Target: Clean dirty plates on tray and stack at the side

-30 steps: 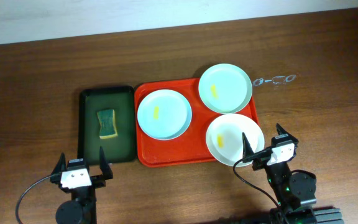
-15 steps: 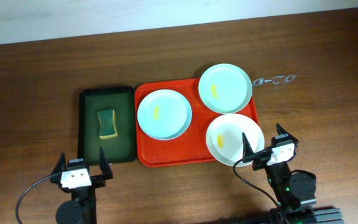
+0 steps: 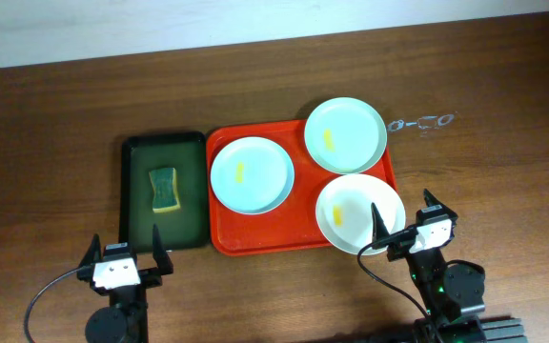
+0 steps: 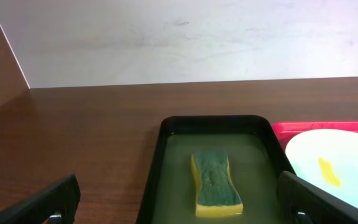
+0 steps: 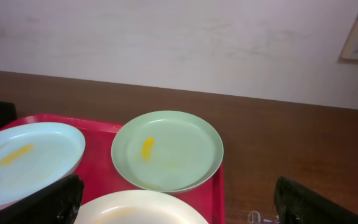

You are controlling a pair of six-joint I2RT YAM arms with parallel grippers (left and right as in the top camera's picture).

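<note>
My left gripper [image 3: 125, 243] and right gripper [image 3: 400, 202] hang at the near edge of the wooden table [image 3: 65, 124]. Both have their jaws spread wide and hold nothing.

Between them and the far wall lies the red tray [image 3: 298, 217], carrying all three plates, none of them stacked. The pale blue plate [image 3: 252, 174] sits on the tray's left half. The mint plate [image 3: 345, 134] rests at the far right corner, its edge over the rim. The white plate [image 3: 355, 211] lies at the near right corner, also past the rim, and part of it shows between my right fingers from overhead. Each plate bears a small yellow smear. The mint and white plates sit close together; whether they touch I cannot tell.

Just left of the red tray, side by side with it, is the dark green tray [image 3: 191, 181], which holds only a sponge. The sponge [image 4: 215, 182], green on top and yellow beneath, lies flat on the tray near the middle. My left wrist camera looks forward along this tray, with the sponge centred between my open fingers [image 4: 50, 200].

A small clear object [image 3: 423, 122] lies on the bare wood to the right of the mint plate; what it is I cannot make out.
</note>
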